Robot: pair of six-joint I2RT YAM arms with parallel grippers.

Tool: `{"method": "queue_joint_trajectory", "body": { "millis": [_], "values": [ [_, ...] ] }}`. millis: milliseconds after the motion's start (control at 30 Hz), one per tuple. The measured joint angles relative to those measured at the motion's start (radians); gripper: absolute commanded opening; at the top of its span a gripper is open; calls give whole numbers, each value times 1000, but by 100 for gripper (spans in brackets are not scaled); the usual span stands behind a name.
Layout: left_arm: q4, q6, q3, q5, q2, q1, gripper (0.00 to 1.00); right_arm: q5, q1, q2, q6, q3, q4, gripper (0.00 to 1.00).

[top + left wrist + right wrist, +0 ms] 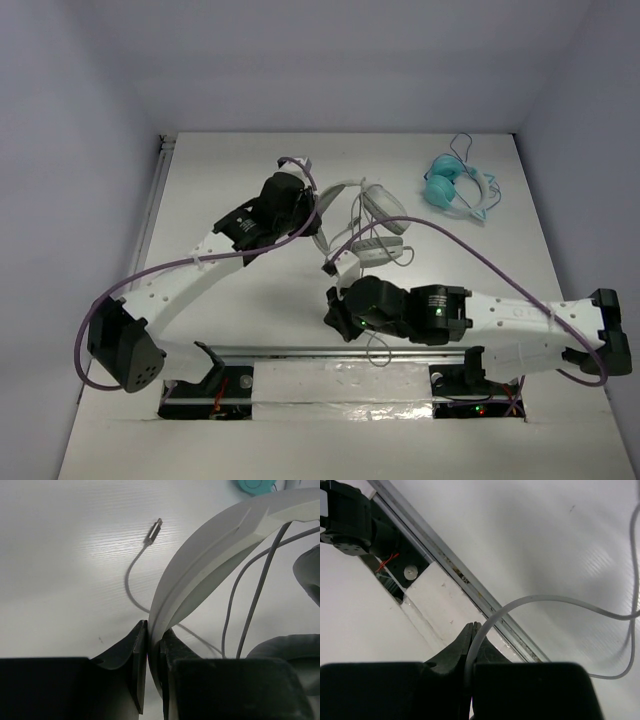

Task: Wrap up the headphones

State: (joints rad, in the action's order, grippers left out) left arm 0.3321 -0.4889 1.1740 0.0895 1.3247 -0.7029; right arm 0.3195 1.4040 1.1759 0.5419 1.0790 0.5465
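I see a small teal headset [442,186] lying at the far right of the white table [230,320], with its thin blue cord [462,143] looping loosely around it. A metal rail [330,351] runs along the table's near edge. In my right wrist view it crosses diagonally.

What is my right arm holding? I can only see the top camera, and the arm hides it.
Observer: The right wrist camera shows the right gripper with its jaws shut on the thin grey cable.
Operator: And my left arm?
Observer: The left wrist camera shows the left gripper with its jaws clamped on the edge of the white headband.
Operator: Where is the plug?
Observer: In the left wrist view the plug lies loose on the table, beyond the headband.
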Motion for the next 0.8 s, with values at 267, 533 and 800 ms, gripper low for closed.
{"method": "queue_joint_trajectory", "body": {
  "millis": [267,533,800],
  "values": [
    [-11,-5,-3,33,38,-3,0,-9,5,86,2,47,-28,0],
    [-51,-12,-89,80,42,-92,0,44,6,109,-11,182,-25,0],
    [-40,9,-155,118,40,-175,0,162,6,59,-19,190,87,0]
  ]
}}
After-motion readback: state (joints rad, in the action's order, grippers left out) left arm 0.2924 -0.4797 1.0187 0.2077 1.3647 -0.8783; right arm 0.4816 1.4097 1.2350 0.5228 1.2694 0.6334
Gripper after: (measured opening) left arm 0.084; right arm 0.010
